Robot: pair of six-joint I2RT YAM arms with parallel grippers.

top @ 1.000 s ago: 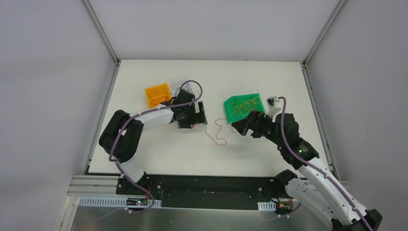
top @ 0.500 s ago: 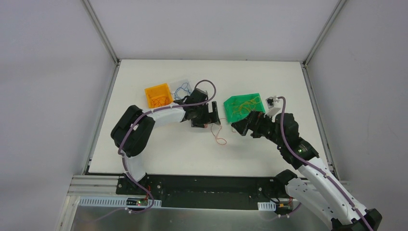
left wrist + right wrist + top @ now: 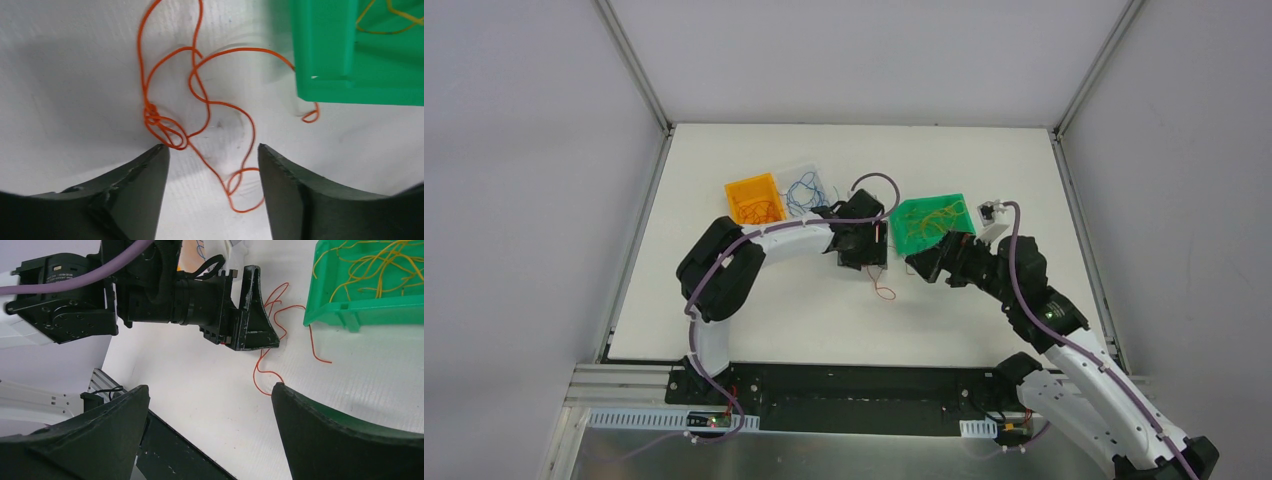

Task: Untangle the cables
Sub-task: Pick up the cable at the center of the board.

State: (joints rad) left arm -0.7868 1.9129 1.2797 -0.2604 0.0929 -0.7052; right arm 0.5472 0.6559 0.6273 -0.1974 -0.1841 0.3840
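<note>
One thin orange-red cable [image 3: 200, 100] lies loose on the white table in curly loops, with a small knot at its left. Its far end curls beside the green bin [image 3: 350, 75]. My left gripper [image 3: 212, 150] hangs low over it, open, and the cable's lower loops lie between the fingertips. In the top view the left gripper [image 3: 869, 262] covers most of the cable [image 3: 882, 291]. My right gripper [image 3: 211, 387] stands open and empty just right of it, with the cable's [image 3: 267, 371] end near its right fingertip [image 3: 282, 390].
The green bin [image 3: 929, 222] holds yellow cables [image 3: 370, 270]. An orange bin [image 3: 754, 198] with orange wires and a clear bin [image 3: 804, 187] with blue wires sit at the back left. The right gripper [image 3: 921, 262] is close to the green bin's front corner.
My left arm has swung right, from beside the orange bin to over the orange-red cable, and its jaws have narrowed a little. The right arm has stayed put.
</note>
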